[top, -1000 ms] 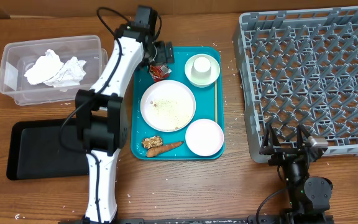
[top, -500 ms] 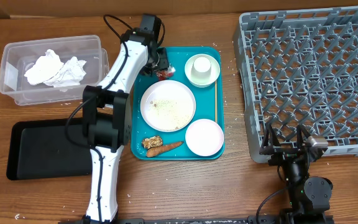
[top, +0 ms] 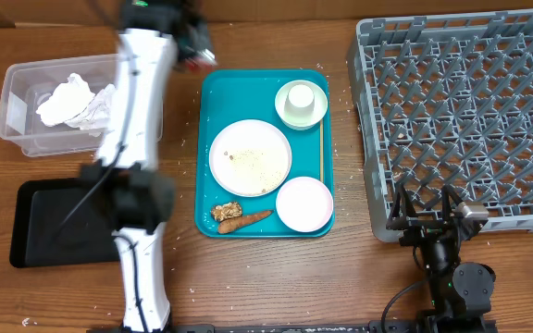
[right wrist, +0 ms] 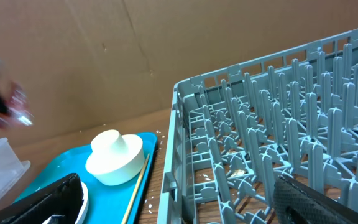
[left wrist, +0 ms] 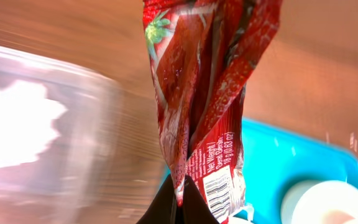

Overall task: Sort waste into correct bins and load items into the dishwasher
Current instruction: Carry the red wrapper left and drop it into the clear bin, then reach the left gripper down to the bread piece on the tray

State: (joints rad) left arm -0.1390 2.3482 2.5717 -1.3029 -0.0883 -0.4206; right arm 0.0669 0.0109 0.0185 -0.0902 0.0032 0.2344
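Red wrapper (left wrist: 197, 93), left wrist view: white print near lower end reads "Net Weight", then "18 g (0.63 oz)". Barcode (left wrist: 220, 189) just below. Smaller print unreadable.

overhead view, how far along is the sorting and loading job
Done: crumpled napkins lie in the clear tub. In hand: left gripper holds the red wrapper near that tub. Left: carrot piece, brown chunk, rice, plate, bowls and stick on the teal tray; dish rack holds no dishes.
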